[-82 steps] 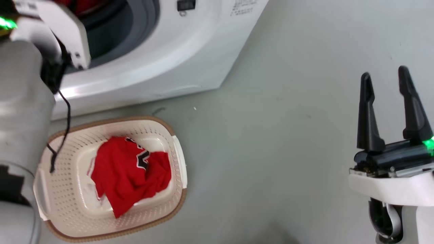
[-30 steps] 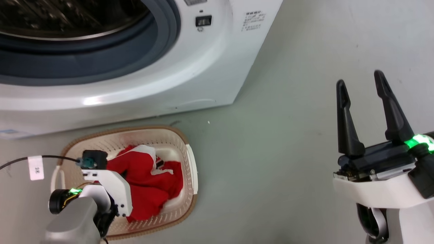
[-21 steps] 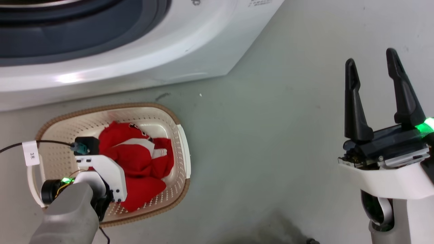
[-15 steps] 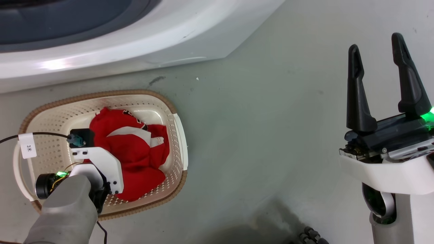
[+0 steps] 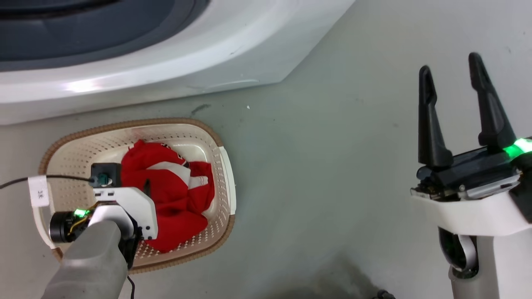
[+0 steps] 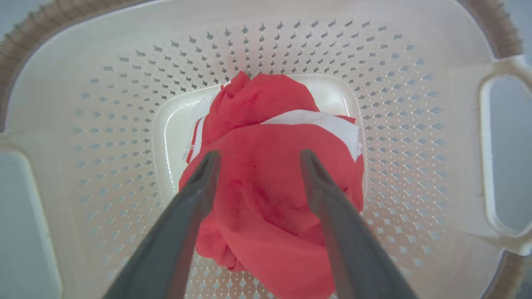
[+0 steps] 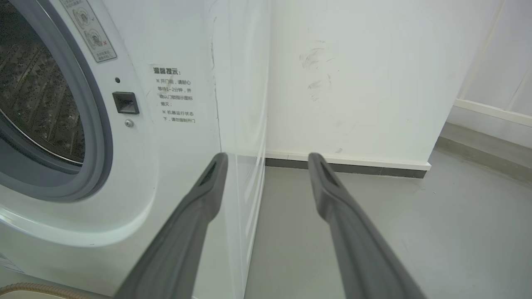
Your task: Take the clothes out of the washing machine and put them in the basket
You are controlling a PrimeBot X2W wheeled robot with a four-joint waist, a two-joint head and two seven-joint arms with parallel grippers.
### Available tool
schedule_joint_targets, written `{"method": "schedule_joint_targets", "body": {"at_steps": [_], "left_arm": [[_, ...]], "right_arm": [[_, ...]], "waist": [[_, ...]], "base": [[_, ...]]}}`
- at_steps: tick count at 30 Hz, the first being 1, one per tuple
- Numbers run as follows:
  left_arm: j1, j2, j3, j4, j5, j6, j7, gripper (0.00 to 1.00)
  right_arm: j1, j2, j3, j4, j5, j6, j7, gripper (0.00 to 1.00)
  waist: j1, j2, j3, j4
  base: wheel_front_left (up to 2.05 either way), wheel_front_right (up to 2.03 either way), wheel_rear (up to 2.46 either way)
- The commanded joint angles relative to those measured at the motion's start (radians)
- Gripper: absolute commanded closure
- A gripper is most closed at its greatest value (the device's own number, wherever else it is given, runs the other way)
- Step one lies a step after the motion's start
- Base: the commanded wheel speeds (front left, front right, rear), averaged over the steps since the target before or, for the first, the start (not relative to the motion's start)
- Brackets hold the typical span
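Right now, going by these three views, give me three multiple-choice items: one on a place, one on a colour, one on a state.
1. Where are the red clothes? A on the floor; B in the basket; C in the washer.
2. What colour is the basket's rim? A brown; B blue; C black.
3. How is the left gripper? A shut on cloth; B shut, empty; C open.
Answers: 1 B, the pile lies within the perforated walls. 2 A, a brown band rings the top. 3 C, its fingers stand apart.
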Motion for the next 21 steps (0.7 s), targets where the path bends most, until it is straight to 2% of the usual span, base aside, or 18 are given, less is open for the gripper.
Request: {"method": "schedule_joint_targets", "body": {"at_steps": [1, 5, 9, 14, 20, 21], "left_arm": [[0.025, -0.005, 0.01, 0.002, -0.001, 0.009, -0.034, 0.0], [0.06, -0.011, 0.026, -0.035, 0.011, 0.014, -0.065, 0.0], [0.129, 0.014, 0.103, -0.191, 0.069, 0.057, -0.066, 0.0], [0.256, 0.006, 0.256, -0.403, 0.186, 0.106, -0.066, 0.0], [0.413, -0.035, 0.441, -0.606, 0.347, 0.117, -0.066, 0.0], [0.413, -0.035, 0.441, -0.606, 0.347, 0.117, -0.066, 0.0]], "right_arm": [[0.026, 0.001, 0.004, 0.01, -0.008, -0.001, -0.002, 0.0], [0.067, 0.001, 0.002, 0.027, -0.019, -0.001, -0.002, 0.0], [0.11, 0.001, 0.002, 0.039, -0.038, -0.001, -0.002, 0.0], [0.158, 0.001, -0.004, 0.056, -0.057, -0.001, -0.002, 0.0], [0.217, 0.001, -0.012, 0.07, -0.069, -0.001, -0.002, 0.0], [0.217, 0.001, -0.012, 0.07, -0.069, -0.001, -0.002, 0.0]], "waist": [[-0.0001, 0.0, -0.066, 0.014], [-0.0001, 0.0, -0.15, 0.032], [-0.0001, 0.0, -0.22, 0.055], [-0.0001, 0.0, -0.305, 0.08], [-0.0001, 0.0, -0.399, 0.107], [-0.0001, 0.0, -0.399, 0.107]], "base": [[0.0, 0.0, 0.0], [0.0, 0.0, 0.0], [0.0, 0.0, 0.0], [0.0, 0.0, 0.0], [0.0, 0.0, 0.0], [0.0, 0.0, 0.0]]}}
